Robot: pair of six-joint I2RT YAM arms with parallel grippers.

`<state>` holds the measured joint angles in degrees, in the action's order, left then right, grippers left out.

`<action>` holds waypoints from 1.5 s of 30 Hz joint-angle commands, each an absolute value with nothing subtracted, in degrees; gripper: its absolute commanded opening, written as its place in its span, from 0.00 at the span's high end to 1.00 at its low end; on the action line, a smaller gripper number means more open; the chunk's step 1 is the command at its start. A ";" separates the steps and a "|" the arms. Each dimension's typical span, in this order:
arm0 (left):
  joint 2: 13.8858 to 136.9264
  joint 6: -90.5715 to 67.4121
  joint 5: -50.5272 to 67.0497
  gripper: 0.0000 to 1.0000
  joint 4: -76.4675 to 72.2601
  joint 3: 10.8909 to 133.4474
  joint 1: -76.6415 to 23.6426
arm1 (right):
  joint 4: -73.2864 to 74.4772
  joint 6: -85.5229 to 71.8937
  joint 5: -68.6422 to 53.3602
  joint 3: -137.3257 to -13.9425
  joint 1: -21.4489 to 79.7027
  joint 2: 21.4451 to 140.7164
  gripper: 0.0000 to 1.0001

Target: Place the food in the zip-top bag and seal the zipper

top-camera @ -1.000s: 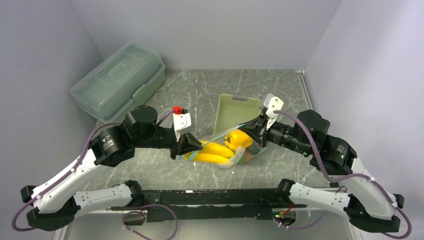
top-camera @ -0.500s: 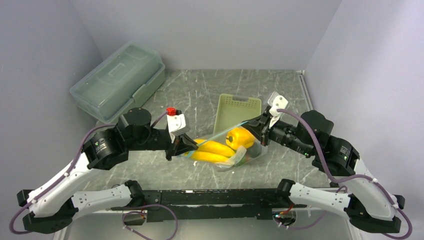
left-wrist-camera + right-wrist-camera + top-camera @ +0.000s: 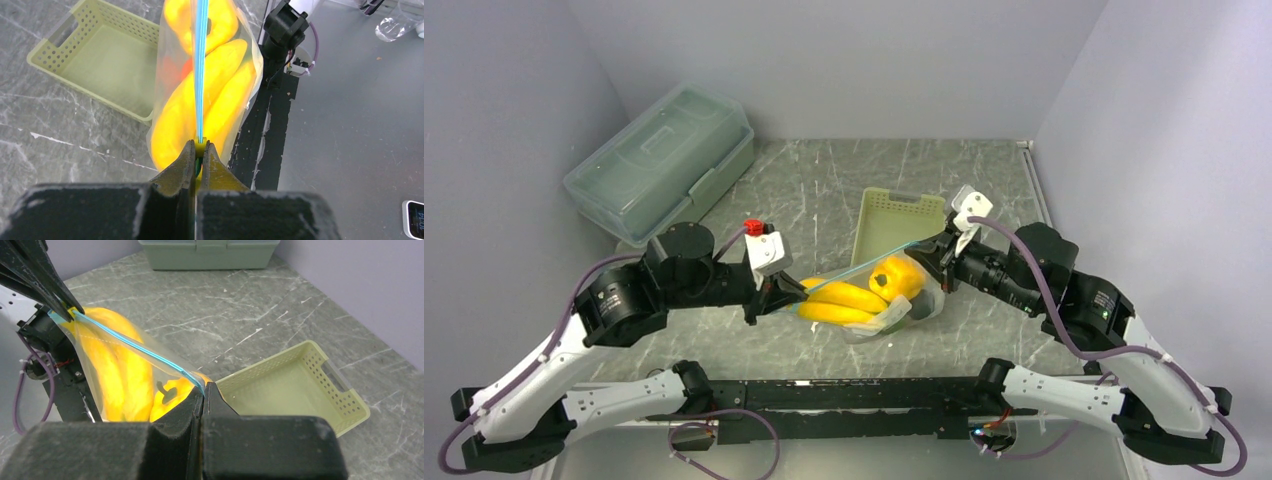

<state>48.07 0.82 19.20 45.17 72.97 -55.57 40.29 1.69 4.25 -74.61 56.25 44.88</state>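
The clear zip-top bag hangs between my two grippers above the table, holding the food: yellow banana-like pieces and a yellow-orange round piece. Its teal-blue zipper runs taut and straight between them. My left gripper is shut on the zipper's left end. My right gripper is shut on the zipper's right end. In the left wrist view an orange piece shows behind the yellow pieces. The green pieces are mostly hidden.
The pale yellow-green perforated basket lies behind the bag, seemingly empty, also in the right wrist view. A large translucent lidded storage box stands at the far left. The black base rail runs along the near edge.
Both grippers still hold the bag. The left gripper has drawn further left, so the zipper between them has lengthened.
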 commanded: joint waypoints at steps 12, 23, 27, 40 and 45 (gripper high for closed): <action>42.91 0.36 14.06 1.00 60.75 74.94 -55.46 | 36.17 0.33 18.89 -70.11 55.11 41.70 1.00; 40.83 -2.31 10.96 1.00 64.59 76.63 -55.46 | 36.54 -2.02 24.43 -68.99 55.10 40.69 1.00; 40.31 -2.61 10.05 1.00 65.40 77.02 -55.46 | 36.34 -2.28 25.48 -69.07 55.10 40.99 1.00; 41.57 -2.57 8.52 0.80 60.54 75.15 -55.46 | 33.45 -2.18 20.24 -69.21 55.10 43.01 1.00; 43.26 -1.81 9.27 0.63 57.80 74.38 -55.46 | 32.73 -1.53 16.79 -69.70 55.11 44.33 1.00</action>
